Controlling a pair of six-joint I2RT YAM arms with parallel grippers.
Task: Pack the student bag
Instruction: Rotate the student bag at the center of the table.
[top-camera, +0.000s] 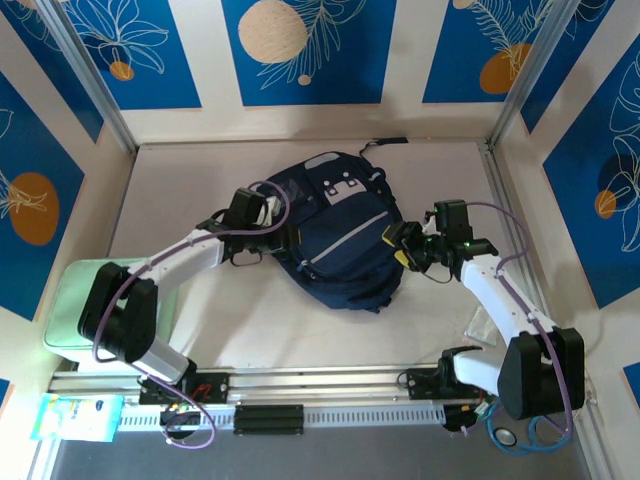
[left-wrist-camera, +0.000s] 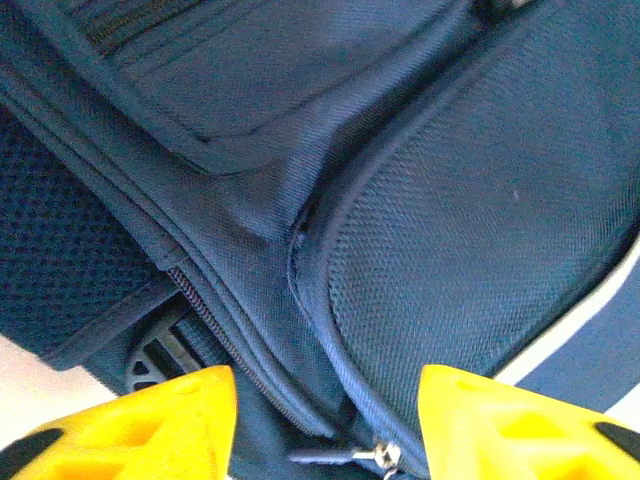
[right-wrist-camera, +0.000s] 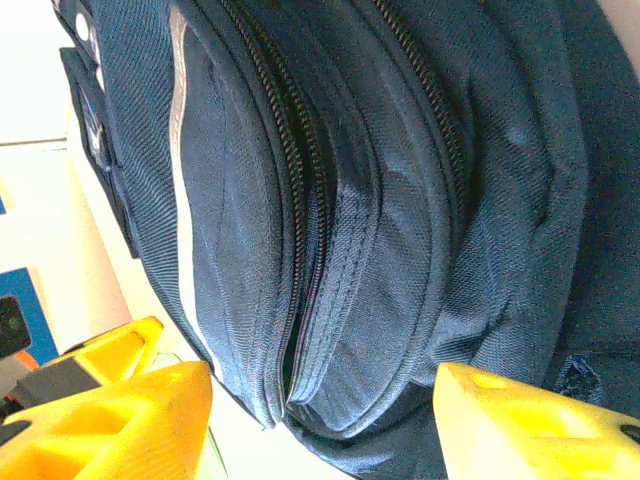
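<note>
Bag (top-camera: 335, 235): dark navy, lying flat mid-bench (top-camera: 200, 180), white patch (top-camera: 340, 188) facing up and towards the far side, both arms working at its flanks. Seen from the left wrist, the bag (left-wrist-camera: 450, 250) is showing a seam between two pockets, with a small metal zip pull (left-wrist-camera: 365, 455) sitting low between the yellow tips. From the right wrist, the bag (right-wrist-camera: 400, 200) is presenting its side edge, where one zip (right-wrist-camera: 300, 250) is gaping slightly near its lower end. Step in hand, as judged: working a zip, though whether to open or to close it cannot be told. For this to go well, one side should be pinning the fabric taut beside the track while the other is pinching the pull squarely by its tab and drawing it along the line of the teeth, not across them, since loose cloth is likely to bunch and jam the slider. Left fingers (left-wrist-camera: 150, 420): standing apart, released, gripping nothing, with the pull lying just beyond the gap. Right fingers (right-wrist-camera: 120, 410): likewise spread and released, cloth ahead of them but not clamped. Left arm (top-camera: 185, 250): reaching forward and inward from its base, elbow bent, its fingers (top-camera: 268, 213) meeting the bag's left edge. Right arm (top-camera: 500, 290): rising from its base and folding inward, its fingers (top-camera: 403, 245) pointing at the bag's right edge.
</note>
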